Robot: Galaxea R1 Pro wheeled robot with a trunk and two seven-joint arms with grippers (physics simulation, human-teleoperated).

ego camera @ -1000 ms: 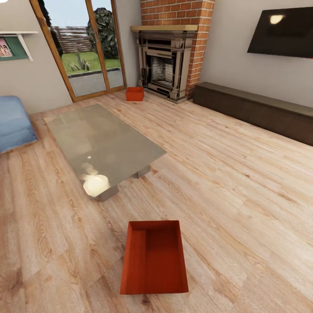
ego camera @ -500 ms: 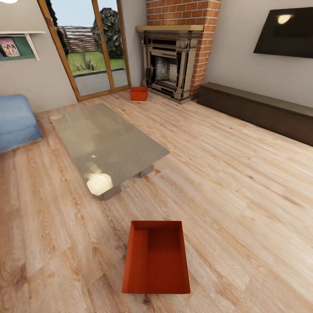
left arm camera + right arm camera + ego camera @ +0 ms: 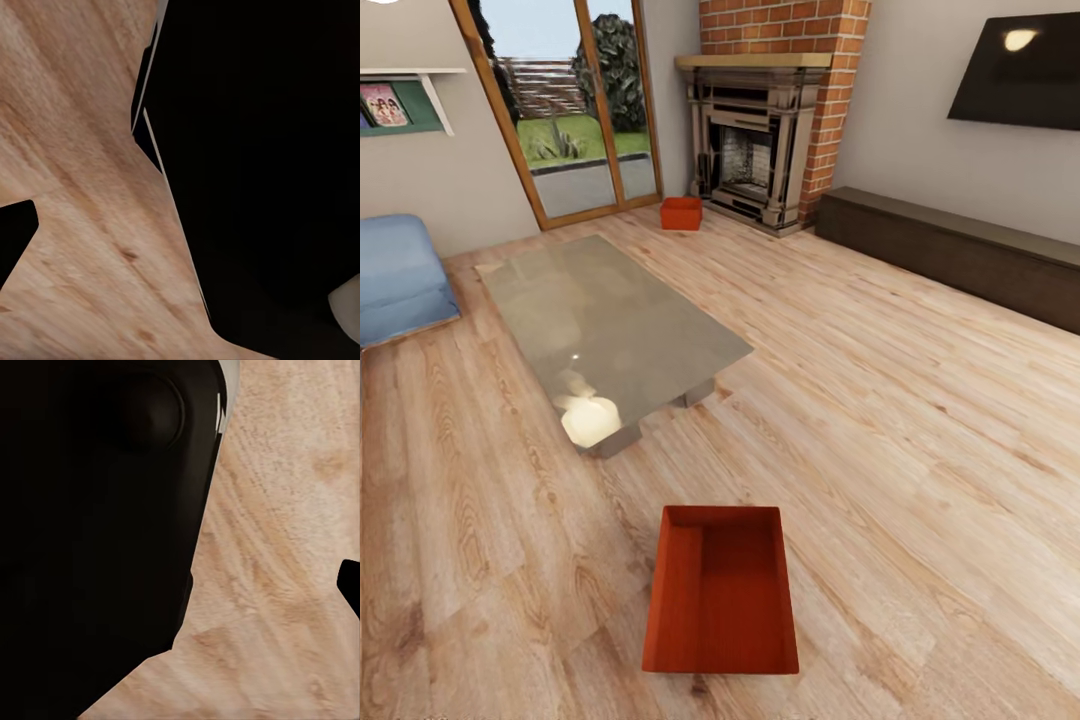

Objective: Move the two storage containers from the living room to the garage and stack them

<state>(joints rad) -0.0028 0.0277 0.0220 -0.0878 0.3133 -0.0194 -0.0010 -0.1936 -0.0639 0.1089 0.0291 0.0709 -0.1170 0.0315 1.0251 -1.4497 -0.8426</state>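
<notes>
Clearly, one bin (image 3: 720,590) is seen on the wood floor (image 3: 920,440) just ahead, the other bin (image 3: 681,212) by the fireplace (image 3: 752,160). Both jaws are open. The base should be squared up before reaching.

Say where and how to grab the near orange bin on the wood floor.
Probably best to take the near bin by its two long side walls, one claw per side, coming from above: it sits upright, lidless and empty, its short end facing the robot, so the rims are exposed.
</notes>
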